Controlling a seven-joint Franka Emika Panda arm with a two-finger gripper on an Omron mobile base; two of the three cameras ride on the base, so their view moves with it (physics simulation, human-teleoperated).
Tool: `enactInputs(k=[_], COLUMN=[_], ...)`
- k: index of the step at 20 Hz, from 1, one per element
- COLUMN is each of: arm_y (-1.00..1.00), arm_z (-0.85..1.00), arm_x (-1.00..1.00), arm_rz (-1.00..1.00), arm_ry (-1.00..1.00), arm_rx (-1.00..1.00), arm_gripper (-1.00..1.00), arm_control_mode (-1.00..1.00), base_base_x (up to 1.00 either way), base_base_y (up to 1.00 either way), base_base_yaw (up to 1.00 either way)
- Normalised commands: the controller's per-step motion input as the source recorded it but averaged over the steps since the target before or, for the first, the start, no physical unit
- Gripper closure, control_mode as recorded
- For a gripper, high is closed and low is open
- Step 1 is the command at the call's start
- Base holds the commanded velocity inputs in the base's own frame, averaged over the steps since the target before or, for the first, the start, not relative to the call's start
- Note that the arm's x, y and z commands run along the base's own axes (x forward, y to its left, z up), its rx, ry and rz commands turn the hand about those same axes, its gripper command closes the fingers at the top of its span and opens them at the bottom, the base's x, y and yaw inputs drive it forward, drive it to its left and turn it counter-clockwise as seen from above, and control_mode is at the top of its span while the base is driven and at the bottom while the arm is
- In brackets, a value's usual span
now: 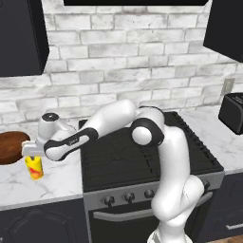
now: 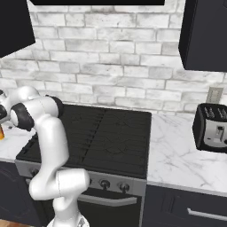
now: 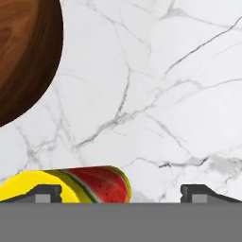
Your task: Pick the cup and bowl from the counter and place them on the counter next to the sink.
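Gripper [image 3: 121,191] open wide, empty; cup [image 3: 75,185] at its left fingertip; bowl [image 3: 23,52] beyond, on counter [image 3: 156,94].

White-grey brick wall [image 1: 128,52] across the back. Dark upper cabinets [image 1: 21,35] hung at both sides. Black stove [image 2: 102,137] set centrally, with a row of round knobs [image 1: 128,197] along its front. Dark lower cabinets [image 2: 186,208] beneath. Black toaster [image 2: 212,128] at the right, below a pale wall outlet [image 2: 214,94]. Even, soft lighting.
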Motion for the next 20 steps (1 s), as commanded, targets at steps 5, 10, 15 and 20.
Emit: enactInputs(k=[5,10,15,20], arm_y=[0.09,0.15,0.00,0.00], arm_z=[-0.20,-0.15,0.00,-0.13], arm_x=[0.00,0.02,0.00,0.00], arm_rz=[0.00,-0.02,0.00,0.00], arm_ry=[0.00,0.01,0.01,0.00], arm_rx=[0.00,0.00,0.00,0.00], arm_gripper=[-1.00,-1.00,-1.00,-1.00], arm_control_mode=[-1.00,-1.00,-1.00,-1.00], base_base_x=[0.00,0.00,0.00,0.00], base_base_y=[0.00,0.00,0.00,0.00], base_base_yaw=[0.00,0.00,0.00,0.00])
